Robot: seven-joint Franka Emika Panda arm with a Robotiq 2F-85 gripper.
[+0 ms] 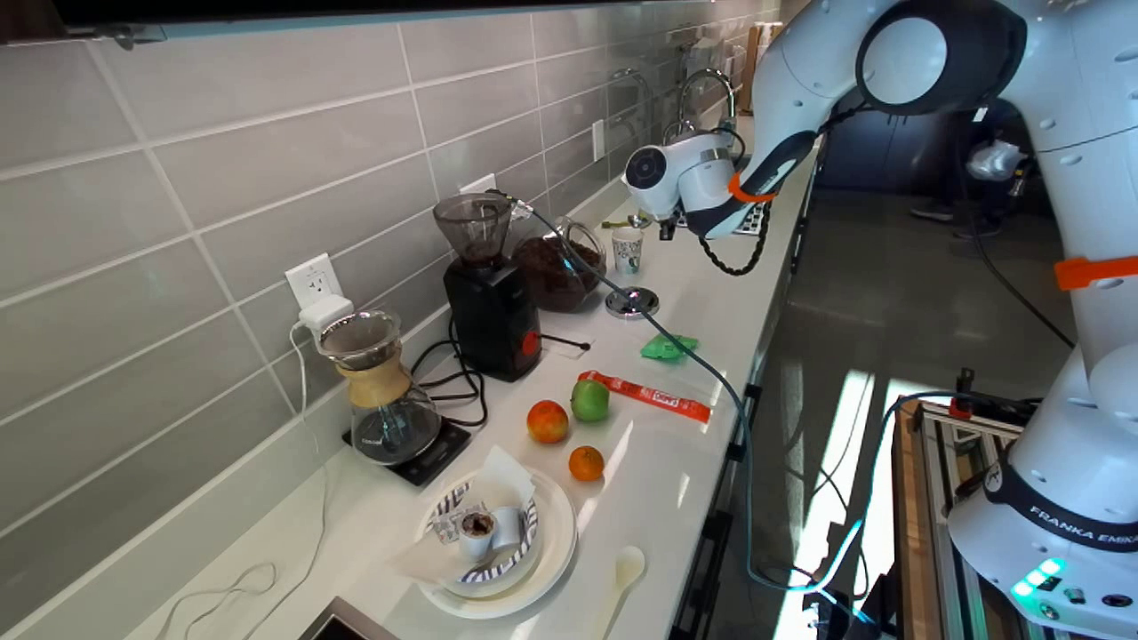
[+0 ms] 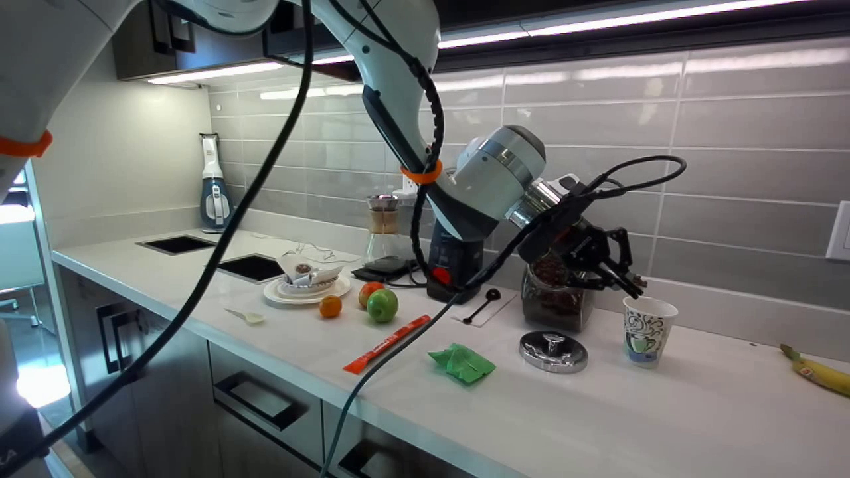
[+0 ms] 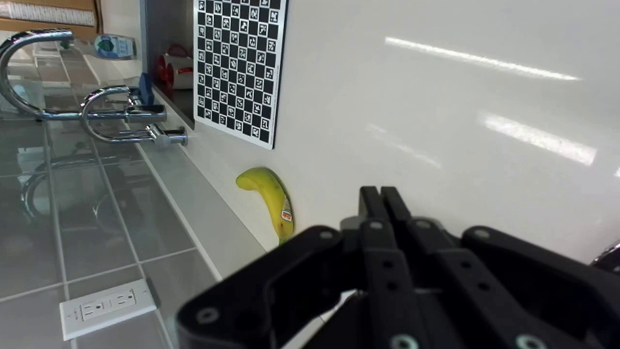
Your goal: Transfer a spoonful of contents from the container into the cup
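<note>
In an exterior view, a coffee grinder (image 2: 458, 259) stood near a black spoon (image 2: 481, 307), followed by the glass jar of dark-brown contents (image 2: 556, 303). The gripper (image 2: 637, 291), fingers (image 3: 371, 206) pressed together, hung near the patterned paper cup (image 2: 648, 332); a banana (image 2: 823, 375) lay rightmost.

From beyond the front edge of the bench (image 2: 664, 425), the arm (image 1: 805, 71) arches high and bends down over it; the wrist (image 2: 501, 166) is angled, the gripper (image 3: 380, 193) tilted downward, its fingers (image 3: 372, 209) tight together.
</note>
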